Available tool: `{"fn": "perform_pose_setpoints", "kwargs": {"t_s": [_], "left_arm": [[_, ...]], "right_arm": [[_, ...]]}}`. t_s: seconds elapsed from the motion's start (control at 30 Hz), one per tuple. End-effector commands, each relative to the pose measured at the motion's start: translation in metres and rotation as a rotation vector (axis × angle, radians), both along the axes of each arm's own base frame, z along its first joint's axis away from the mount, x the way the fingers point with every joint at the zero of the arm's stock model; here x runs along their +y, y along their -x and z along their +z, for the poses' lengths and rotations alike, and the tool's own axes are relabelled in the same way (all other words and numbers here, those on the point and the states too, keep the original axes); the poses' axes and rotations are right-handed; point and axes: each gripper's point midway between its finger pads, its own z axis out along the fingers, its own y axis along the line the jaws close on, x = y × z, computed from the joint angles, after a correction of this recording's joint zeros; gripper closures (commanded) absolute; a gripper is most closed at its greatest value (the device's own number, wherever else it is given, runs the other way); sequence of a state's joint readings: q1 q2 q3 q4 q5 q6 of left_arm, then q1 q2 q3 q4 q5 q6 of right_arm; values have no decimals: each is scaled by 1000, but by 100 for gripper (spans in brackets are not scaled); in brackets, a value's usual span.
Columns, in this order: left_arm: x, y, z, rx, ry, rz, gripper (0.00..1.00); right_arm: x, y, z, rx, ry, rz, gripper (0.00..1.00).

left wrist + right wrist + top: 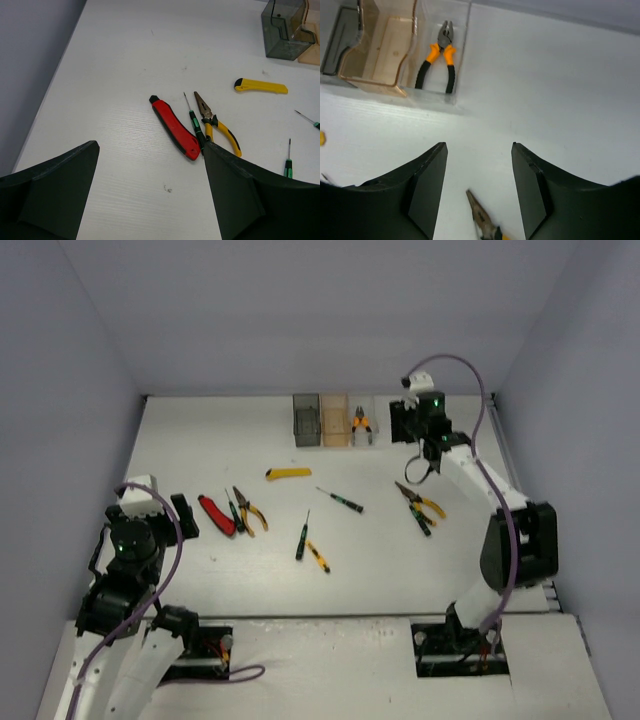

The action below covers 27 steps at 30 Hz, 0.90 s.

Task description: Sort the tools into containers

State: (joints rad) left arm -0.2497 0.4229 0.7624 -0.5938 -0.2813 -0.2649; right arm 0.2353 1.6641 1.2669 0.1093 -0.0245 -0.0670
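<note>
Three containers stand in a row at the back: smoky grey (306,420), orange-tinted (335,422) and clear (370,426). Orange-handled pliers (438,57) lie in the clear one. On the table lie a yellow utility knife (288,474), a red-handled cutter (216,515), a black-green screwdriver (235,511), yellow-handled pliers (250,510), three more screwdrivers in the middle, and long-nose pliers (420,503) at the right. My left gripper (184,516) is open and empty, left of the cutter (174,127). My right gripper (424,468) is open and empty above the long-nose pliers' tip (482,217).
Grey walls enclose the table on the left, back and right. In the middle lie a thin black-green screwdriver (341,500), another (302,537) and a yellow one (318,556). The arm bases sit at the near edge.
</note>
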Motion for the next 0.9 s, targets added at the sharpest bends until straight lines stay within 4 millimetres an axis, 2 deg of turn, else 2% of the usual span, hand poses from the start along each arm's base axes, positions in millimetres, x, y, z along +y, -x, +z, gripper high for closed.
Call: {"fn": "perform_pose_setpoints", "kwargs": {"t_s": [0.0, 0.07, 0.17, 0.2, 0.33, 0.53, 0.6, 0.7, 0.87], "left_arm": [[0, -7, 18, -64, 4, 3, 18], [0, -6, 21, -73, 7, 5, 18], [-1, -4, 21, -79, 11, -2, 18], [-2, -4, 21, -82, 11, -6, 18], [-4, -4, 22, -85, 13, -17, 18], [-7, -2, 24, -95, 18, -37, 18], [-7, -2, 24, -95, 18, -37, 18], [-8, -2, 24, -96, 19, -40, 18], [-9, -2, 23, -92, 18, -44, 18]], "right_arm": [[-25, 36, -30, 63, -124, -228, 47], [-33, 56, -56, 128, -163, -294, 46], [-37, 75, -74, 174, -181, -334, 43], [-39, 88, -89, 211, -174, -342, 41], [-52, 112, -106, 250, -159, -407, 39], [-69, 130, -102, 235, -126, -474, 44], [-74, 133, -101, 236, -117, -496, 51], [-83, 139, -110, 272, -106, -528, 57], [-81, 147, -128, 339, -141, -520, 62]]}}
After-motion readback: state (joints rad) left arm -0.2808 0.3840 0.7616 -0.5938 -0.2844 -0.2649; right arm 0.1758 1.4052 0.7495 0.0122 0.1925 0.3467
